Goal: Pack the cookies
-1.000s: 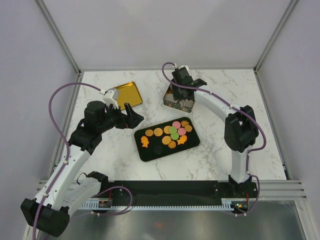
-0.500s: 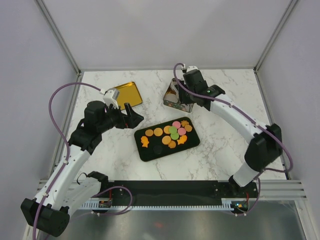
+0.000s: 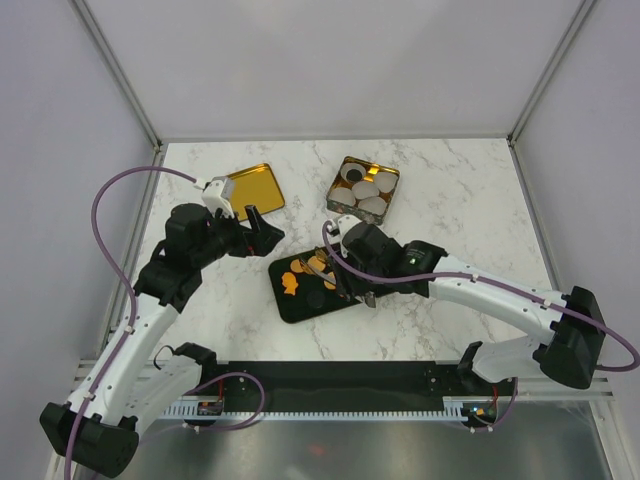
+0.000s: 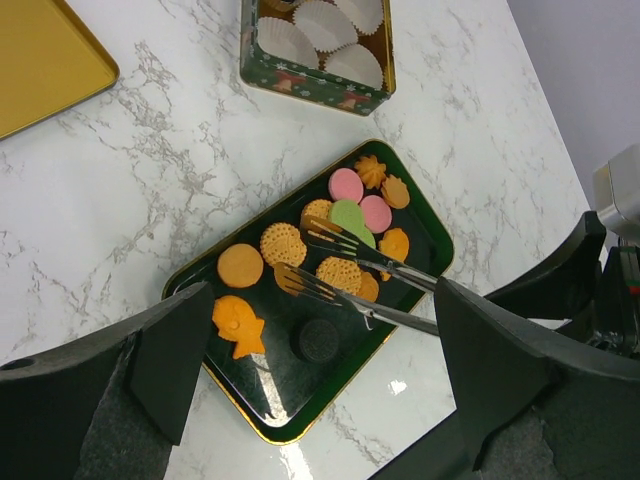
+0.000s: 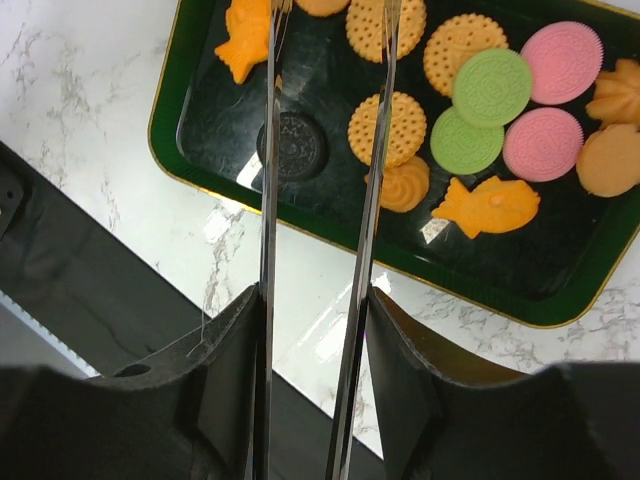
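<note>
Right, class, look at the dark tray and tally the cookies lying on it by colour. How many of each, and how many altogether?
Orange cookies: 9, two of them fish-shaped
Pink cookies: 2
Green cookies: 2
Dark brown cookie: 1
Total on the tray: 14

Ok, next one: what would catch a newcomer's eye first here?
The dark tray of orange, pink and green cookies near the table's middle stands out, with metal tongs clamped in the jaws of the right gripper reaching over it. Behind it sits an open tin of pale cup liners, and a gold lid lies far left, near the left gripper, jaws wide open.
</note>
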Robot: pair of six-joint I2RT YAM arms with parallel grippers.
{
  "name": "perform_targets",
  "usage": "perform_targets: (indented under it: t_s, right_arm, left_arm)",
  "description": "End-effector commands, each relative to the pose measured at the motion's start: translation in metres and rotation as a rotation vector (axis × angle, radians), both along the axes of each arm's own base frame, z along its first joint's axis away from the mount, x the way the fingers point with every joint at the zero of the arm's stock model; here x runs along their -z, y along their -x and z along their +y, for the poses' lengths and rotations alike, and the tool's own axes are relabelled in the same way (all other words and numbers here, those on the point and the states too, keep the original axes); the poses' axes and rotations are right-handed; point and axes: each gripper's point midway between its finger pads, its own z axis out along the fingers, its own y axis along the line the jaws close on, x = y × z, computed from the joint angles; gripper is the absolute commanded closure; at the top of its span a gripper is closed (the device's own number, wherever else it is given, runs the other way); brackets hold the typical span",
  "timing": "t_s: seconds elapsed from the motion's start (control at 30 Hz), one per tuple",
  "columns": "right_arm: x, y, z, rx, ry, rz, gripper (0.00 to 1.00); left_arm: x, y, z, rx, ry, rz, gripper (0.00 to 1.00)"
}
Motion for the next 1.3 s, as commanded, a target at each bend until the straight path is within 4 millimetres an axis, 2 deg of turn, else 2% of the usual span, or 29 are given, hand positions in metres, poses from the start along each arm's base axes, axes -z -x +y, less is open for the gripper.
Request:
perform_targets:
  t_s: [0.0,0.17,0.37,0.7,0.83,1.07,1.27]
  right_arm:
    - [-0.012,0.007,0.005,-0.011,-0.03,-0.012,0.49]
    - [0.0,0.026,0.003,-0.073,0.034,0.021,0.49]
    - [0.003,0.038,0.002,-0.113,0.079,0.035,0.49]
    - [0.01,0.044,-0.005,-0.136,0.145,0.041,0.48]
    - [0.011,0.048,-0.002,-0.154,0.154,0.044,0.47]
    - [0.002,0.048,0.003,-0.162,0.137,0.03,0.46]
    - [0.007,0.052,0.002,-0.17,0.159,0.041,0.46]
  left_arm:
    - [-0.018,-0.003,0.003,-0.018,-0.007,-0.052,0.01]
    - [-0.016,-0.004,0.003,-0.016,-0.009,-0.045,0.01]
    - [-0.014,-0.004,0.001,-0.009,-0.008,-0.036,0.01]
    - [-0.013,-0.004,0.0,-0.002,-0.007,-0.031,0.02]
    - [-0.012,-0.004,0.0,-0.002,-0.008,-0.028,0.01]
    - [-0.011,-0.004,-0.001,0.003,-0.005,-0.025,0.01]
    - [-0.01,-0.004,-0.002,0.004,-0.004,-0.021,0.01]
